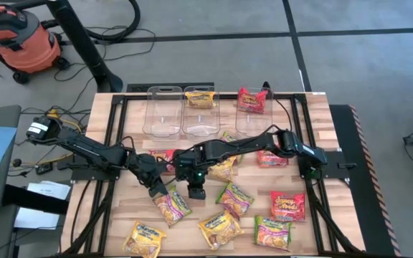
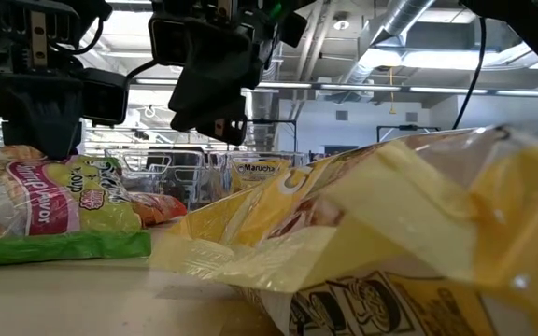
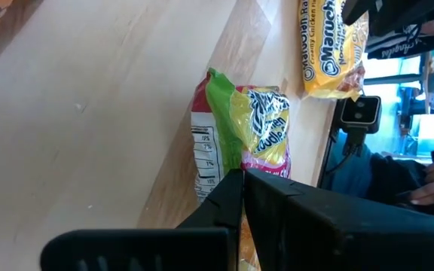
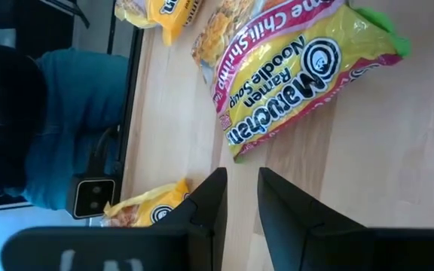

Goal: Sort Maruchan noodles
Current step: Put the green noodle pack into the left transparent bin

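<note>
The Maruchan noodles are square packets scattered over the wooden table. A green-and-pink packet lies flat between my two grippers and also shows in the wrist views. My left gripper is shut, with its tips over this packet's edge. My right gripper hangs above bare wood just right of the packet, slightly open with nothing between its fingers. One yellow packet stands in the middle clear bin and a red one in the right bin. My left gripper's shut fingers slant down from the table's left over one end of the green-and-pink packet, which lies flat on the wood. I cannot tell whether the tips touch it, because the fingers hide that spot.
The left clear bin holds nothing. Other packets lie around: yellow, green, red. A small camera stands at the near edge, with a seated person behind it.
</note>
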Controlling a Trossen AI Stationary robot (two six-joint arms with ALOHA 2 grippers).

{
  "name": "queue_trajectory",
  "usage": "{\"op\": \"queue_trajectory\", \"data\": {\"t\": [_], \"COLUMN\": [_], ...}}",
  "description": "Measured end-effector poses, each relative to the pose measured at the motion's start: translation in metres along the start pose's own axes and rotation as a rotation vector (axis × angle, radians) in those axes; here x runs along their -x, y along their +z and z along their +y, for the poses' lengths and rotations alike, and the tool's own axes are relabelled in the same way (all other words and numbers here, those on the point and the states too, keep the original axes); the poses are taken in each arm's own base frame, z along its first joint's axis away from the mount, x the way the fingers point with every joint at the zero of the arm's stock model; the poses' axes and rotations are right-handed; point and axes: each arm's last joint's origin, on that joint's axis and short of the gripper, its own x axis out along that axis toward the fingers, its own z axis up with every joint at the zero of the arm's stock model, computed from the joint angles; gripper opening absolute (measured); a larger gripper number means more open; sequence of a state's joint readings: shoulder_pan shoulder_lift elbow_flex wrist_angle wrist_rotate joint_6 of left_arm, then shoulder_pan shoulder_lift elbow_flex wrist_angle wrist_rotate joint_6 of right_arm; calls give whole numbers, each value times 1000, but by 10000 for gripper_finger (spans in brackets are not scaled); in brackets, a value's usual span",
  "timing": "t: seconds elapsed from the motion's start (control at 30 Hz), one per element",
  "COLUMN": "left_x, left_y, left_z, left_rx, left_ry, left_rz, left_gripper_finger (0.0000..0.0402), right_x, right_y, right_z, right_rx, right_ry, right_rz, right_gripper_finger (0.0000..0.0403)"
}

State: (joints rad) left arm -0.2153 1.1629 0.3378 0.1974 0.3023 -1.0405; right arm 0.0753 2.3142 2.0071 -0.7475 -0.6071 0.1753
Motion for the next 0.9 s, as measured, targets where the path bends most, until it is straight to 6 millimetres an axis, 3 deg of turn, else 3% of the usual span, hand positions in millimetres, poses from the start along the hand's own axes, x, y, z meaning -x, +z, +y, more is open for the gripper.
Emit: {"op": "queue_trajectory", "data": {"t": [0.27,0.6,0.77,0.9], "left_x": [0,1,2,4], "left_y": [1,3,8,15], "left_z": [1,2,5,-1], "left_rx": [-47,-52,-65,-145], "left_ry": [15,34,26,1], "left_rz": [-24,-44,-48,-77], "left_gripper_finger": [12,87,96,96], "right_x": [4,13,19,37], "right_y": [1,1,-1,1], "right_z": [-6,-15,-18,-7], "right_rx": [-11,-43,-75,-61], "right_ry": [-6,-16,81,148], "right_rz": [-8,-4,27,12], "right_gripper_finger": [101,101,101,101]}}
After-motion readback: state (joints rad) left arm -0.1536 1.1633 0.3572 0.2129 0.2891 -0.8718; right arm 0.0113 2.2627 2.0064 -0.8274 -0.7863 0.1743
